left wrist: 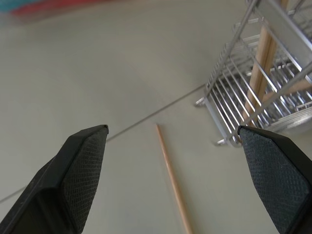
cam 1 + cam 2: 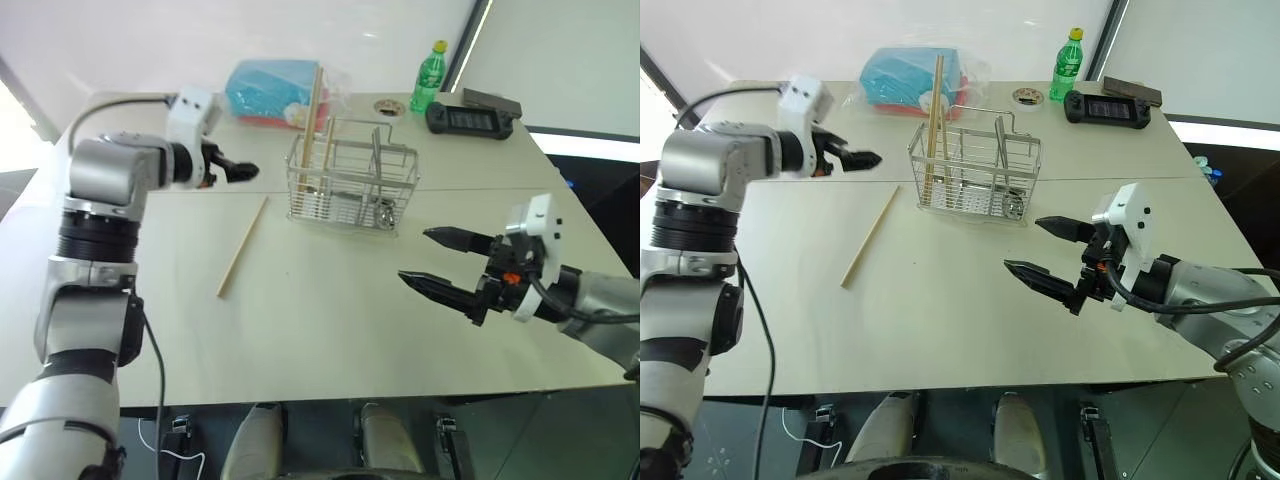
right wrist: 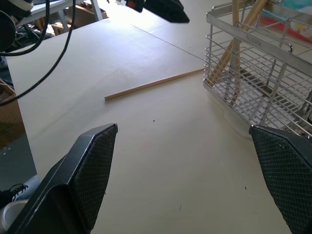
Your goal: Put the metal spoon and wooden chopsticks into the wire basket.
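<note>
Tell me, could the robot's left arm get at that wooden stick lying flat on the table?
Probably yes. The loose chopstick lies alone on bare table, just left of the wire basket. The left gripper hovers above its far end, fingers open, with nothing between.

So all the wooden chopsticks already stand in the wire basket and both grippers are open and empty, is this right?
Not quite. Only two of the wooden chopsticks stand in the wire basket; the other chopstick lies flat on the table beside the basket, as the left eye view shows. The rest holds: the left gripper and the right gripper are open and empty.
</note>
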`<act>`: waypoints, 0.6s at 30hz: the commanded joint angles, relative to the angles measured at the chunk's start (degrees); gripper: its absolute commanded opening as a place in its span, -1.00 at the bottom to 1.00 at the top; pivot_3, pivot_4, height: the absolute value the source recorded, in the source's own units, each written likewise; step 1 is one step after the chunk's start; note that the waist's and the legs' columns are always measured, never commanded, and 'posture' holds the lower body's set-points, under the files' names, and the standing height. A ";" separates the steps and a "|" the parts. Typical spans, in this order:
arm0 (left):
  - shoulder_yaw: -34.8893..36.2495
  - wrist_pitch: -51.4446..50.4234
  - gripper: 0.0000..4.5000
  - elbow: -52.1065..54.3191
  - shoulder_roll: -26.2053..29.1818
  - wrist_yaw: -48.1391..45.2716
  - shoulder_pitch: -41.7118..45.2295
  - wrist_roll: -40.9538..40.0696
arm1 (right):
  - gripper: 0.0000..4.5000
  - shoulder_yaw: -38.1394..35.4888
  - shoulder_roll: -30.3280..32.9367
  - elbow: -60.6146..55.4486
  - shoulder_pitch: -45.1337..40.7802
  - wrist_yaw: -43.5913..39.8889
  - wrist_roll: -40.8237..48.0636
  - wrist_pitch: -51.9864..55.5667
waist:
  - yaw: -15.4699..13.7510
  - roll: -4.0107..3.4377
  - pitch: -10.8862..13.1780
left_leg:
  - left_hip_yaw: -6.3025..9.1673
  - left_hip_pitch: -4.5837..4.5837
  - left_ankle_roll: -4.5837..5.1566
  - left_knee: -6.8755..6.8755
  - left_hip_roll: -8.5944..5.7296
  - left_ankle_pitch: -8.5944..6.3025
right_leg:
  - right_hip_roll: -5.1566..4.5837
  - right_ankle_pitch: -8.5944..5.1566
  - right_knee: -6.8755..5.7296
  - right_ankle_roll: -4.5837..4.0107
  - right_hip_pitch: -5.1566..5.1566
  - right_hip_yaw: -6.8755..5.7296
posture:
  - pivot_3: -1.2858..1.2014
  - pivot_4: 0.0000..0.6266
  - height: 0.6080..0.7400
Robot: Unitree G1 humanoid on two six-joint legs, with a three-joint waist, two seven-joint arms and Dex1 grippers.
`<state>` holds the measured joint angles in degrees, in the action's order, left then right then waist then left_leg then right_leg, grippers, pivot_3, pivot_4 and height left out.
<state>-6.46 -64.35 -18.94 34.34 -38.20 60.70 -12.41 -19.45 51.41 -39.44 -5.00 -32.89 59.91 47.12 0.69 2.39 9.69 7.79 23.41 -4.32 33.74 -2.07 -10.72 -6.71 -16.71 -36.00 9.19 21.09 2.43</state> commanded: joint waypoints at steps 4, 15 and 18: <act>-2.88 -0.73 0.99 -7.64 -3.09 2.73 2.81 3.28 | 1.00 -0.18 -0.56 -0.95 -0.51 -0.38 -0.09 -1.23 | 0.05 0.00 0.00 | -0.01 0.00 0.01 -0.02 0.00 0.00 | 0.00 0.00 0.00 0.00 0.03 0.00 | 0.03 -0.52 0.87; -4.50 10.36 0.99 -33.51 -10.86 1.59 9.46 7.78 | 1.00 -2.01 0.14 -2.81 1.38 -0.71 1.75 -0.76 | -0.11 0.01 0.00 | -0.02 0.06 0.03 -0.01 -0.01 -0.02 | -0.02 0.00 0.11 0.01 0.01 -0.01 | 0.03 -0.52 0.87; -4.51 12.58 0.99 -38.43 -12.26 0.84 10.24 9.13 | 1.00 -2.05 0.08 -2.98 1.38 -0.20 2.03 -0.71 | -0.06 0.01 0.00 | -0.02 0.05 0.04 -0.01 -0.01 -0.03 | -0.01 0.00 0.10 0.01 0.03 -0.01 | 0.03 -0.52 0.87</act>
<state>-10.61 -53.23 -55.23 22.10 -36.64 69.00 -4.27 -19.53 51.00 -40.87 -3.24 -33.42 61.01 47.11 0.63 2.40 9.69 7.77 23.46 -4.29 33.73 -2.08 -10.75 -6.73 -16.71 -35.93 9.20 21.12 2.43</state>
